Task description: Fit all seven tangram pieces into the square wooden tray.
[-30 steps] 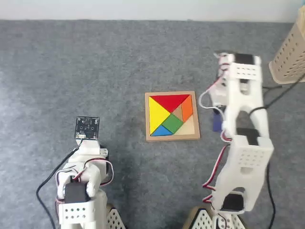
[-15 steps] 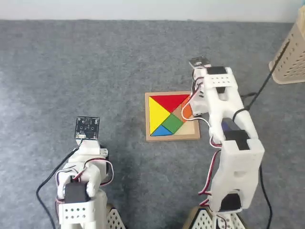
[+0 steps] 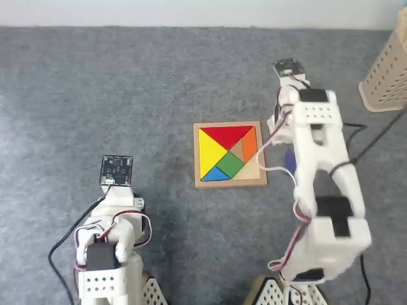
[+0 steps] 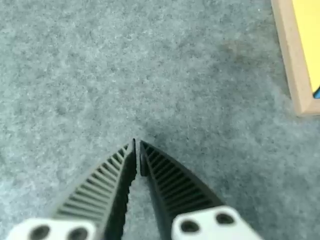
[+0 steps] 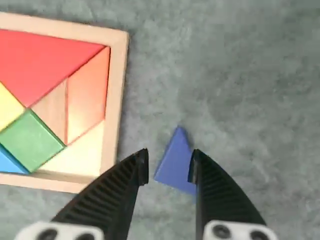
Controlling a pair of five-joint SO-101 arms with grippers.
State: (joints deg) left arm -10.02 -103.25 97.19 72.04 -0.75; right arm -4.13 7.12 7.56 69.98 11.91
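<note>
The square wooden tray (image 3: 229, 183) (image 5: 116, 90) lies mid-table holding red, yellow, green, blue, orange and tan pieces. A bare triangular slot (image 5: 80, 158) (image 3: 254, 170) shows at one corner. A dark blue triangle (image 5: 174, 162) (image 3: 290, 161) lies flat on the carpet just outside the tray's right edge. My right gripper (image 5: 168, 159) is open and hangs over it, one fingertip on each side. My left gripper (image 4: 136, 147) is shut with nothing in it, low over bare carpet to the left of the tray's corner (image 4: 295, 70).
Grey carpet covers the table. A perforated beige basket (image 3: 388, 70) stands at the far right edge. The left arm (image 3: 108, 241) sits folded at the front left. The right arm (image 3: 321, 159) stretches along the tray's right side.
The right arm swung left over the tray's right edge half a second ago, then back to the right and farther away. The left arm has not moved.
</note>
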